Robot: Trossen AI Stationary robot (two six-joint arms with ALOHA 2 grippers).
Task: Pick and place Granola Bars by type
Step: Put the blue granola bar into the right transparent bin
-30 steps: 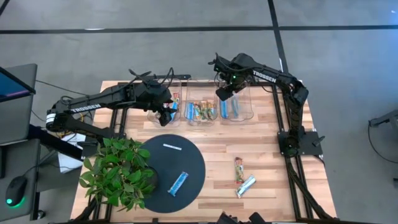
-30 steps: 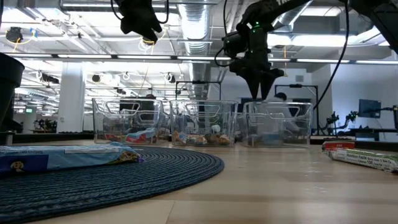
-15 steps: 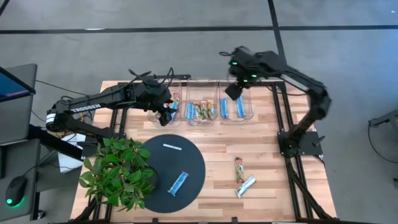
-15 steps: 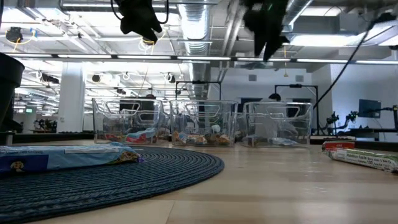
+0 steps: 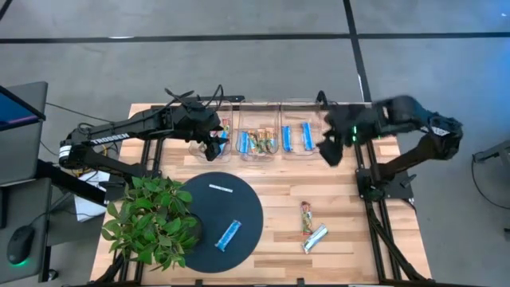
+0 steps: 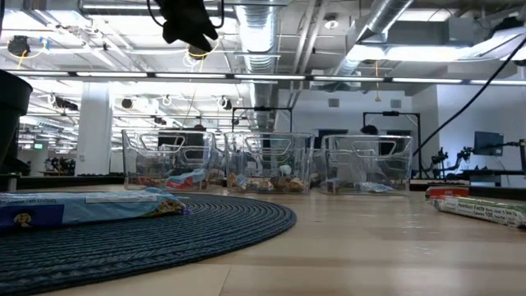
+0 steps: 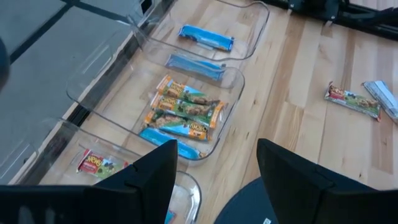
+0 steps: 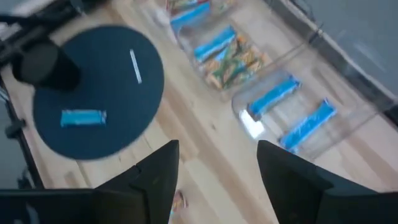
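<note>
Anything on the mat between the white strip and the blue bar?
Nothing: in the high view, bare mat separates the white strip from the blue bar.

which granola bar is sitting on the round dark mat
The blue bar lies on the round dark mat; the two other loose bars lie on bare wood, the rest in bins.

Counter (image 5: 279,191): pale wood planks, smooth, light sheen. Round mat (image 5: 219,209): dark woven cloth, ribbed, matt. Bins (image 5: 260,142): clear glossy plastic, reflective walls. Granola Bars (image 5: 229,233): shiny foil-like wrappers, crinkled ends. Arms: matt black plastic or metal, can't tell which. Plant (image 5: 151,219) at 8 o'clock: glossy green leaves.
</note>
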